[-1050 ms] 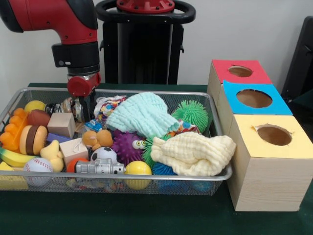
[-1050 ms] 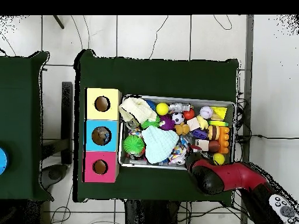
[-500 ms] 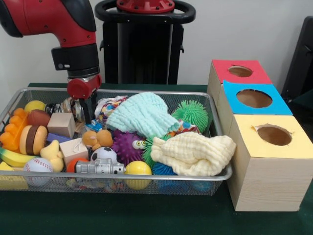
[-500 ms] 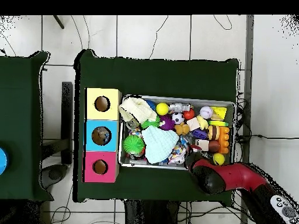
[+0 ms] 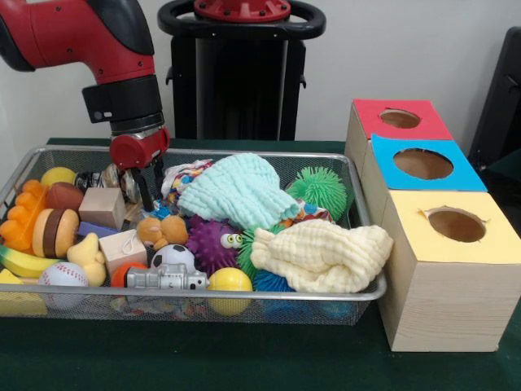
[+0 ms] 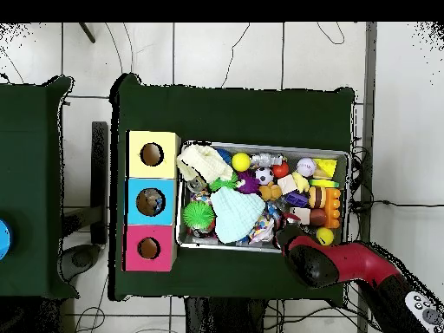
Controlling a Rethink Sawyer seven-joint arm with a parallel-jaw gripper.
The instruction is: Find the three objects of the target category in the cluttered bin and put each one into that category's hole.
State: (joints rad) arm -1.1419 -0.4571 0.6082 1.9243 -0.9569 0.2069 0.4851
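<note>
Front view: the gripper (image 5: 140, 181) is seen lowered at the mesh bin's (image 5: 358, 295) far edge beside a wooden block (image 5: 102, 208), fingers open, with the three holed boxes (image 5: 446, 273) just beside the bin.

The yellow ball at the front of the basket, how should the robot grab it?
Probably straight down from above, fingers closing across the yellow ball's round middle. Its top is bare, but the basket's mesh wall sits right in front and the grey toy robot lies close beside it, so a sideways approach looks blocked.
</note>
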